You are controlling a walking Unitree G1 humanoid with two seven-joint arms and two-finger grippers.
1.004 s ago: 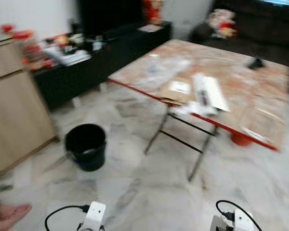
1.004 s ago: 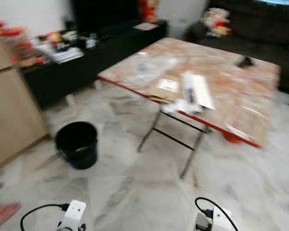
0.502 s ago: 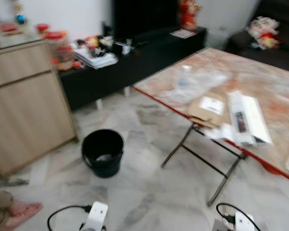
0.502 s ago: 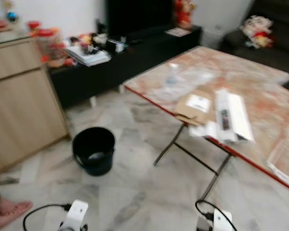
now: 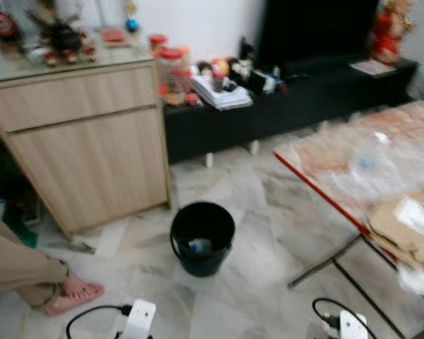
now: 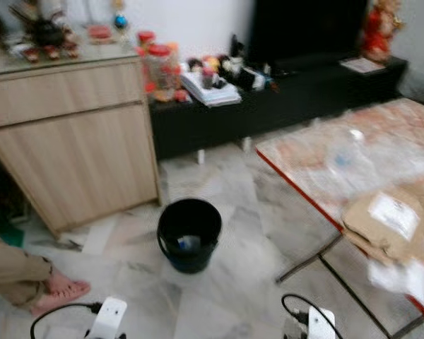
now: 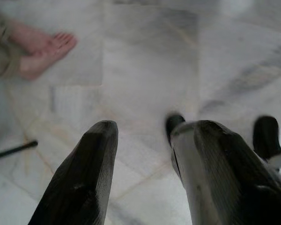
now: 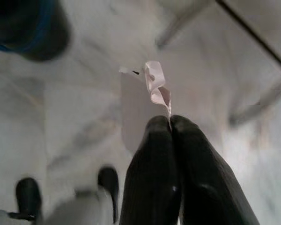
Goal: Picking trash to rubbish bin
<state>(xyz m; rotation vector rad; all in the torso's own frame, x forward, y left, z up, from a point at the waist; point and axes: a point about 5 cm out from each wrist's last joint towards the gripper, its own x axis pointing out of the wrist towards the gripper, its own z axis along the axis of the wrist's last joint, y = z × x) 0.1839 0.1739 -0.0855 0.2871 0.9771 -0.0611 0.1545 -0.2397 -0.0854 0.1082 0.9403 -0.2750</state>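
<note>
Feet (image 5: 71, 291) of a person in tan trousers rest on the marble floor (image 5: 261, 212) at far left, beside a wooden cabinet (image 5: 92, 152). Ahead stands the black rubbish bin (image 5: 202, 237), something pale at its bottom. The left gripper (image 7: 145, 140) hangs over the floor, jaws apart. The right gripper (image 8: 171, 123) has its jaws clamped on a crumpled white paper scrap (image 8: 152, 86). At right, the table (image 5: 325, 159) carries a brown parcel (image 5: 406, 226).

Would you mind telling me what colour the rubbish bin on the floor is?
The rubbish bin is black, clearest in the left eye view.
</note>
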